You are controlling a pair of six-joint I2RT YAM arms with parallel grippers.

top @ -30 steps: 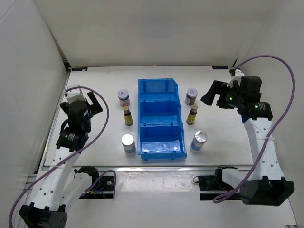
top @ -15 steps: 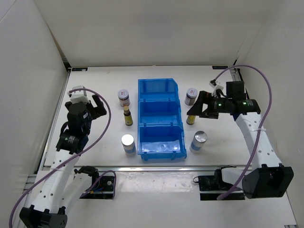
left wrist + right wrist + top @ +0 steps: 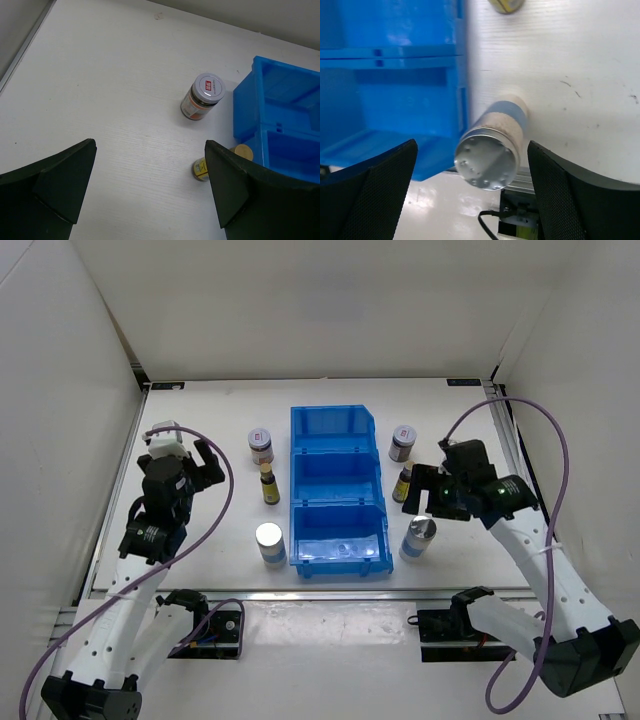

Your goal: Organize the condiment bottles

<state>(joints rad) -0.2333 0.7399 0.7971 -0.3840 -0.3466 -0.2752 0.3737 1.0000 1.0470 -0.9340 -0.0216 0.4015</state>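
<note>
Currently the right tool (image 3: pixel 471 147) is hanging wide open over a white-blue cylinder (image 3: pixel 496 131), one finger on each side of it, neither touching. That cylinder is standing upright on the desk (image 3: pixel 200 410) at the lower right of the top view, just beside the lower right corner of the blue bin (image 3: pixel 335 490). The left tool (image 3: pixel 150 150) is also gaping and gripping nothing. It is hovering at the left of the top view, looking down at a short dark jar (image 3: pixel 202 96) and a slim yellow-labelled bottle (image 3: pixel 201 168).

All six condiment bottles are sitting outside the bin, three in a column along each long side: jar at top, slim bottle in the middle, cylinder at bottom.

Handling, judged: the cylinder is looking rigid, light and smooth-walled, so likely slippery. It is tall for its base and prone to tipping if nudged. Its silver top (image 3: pixel 486 162) is showing small holes, so I am treating it as a shaker, best carried upright. Best hold: across the mid-body, below the top.

Writing: the jar lid (image 3: pixel 209 86) is carrying a red mark, too small to read. The other labels are not resolving.
</note>
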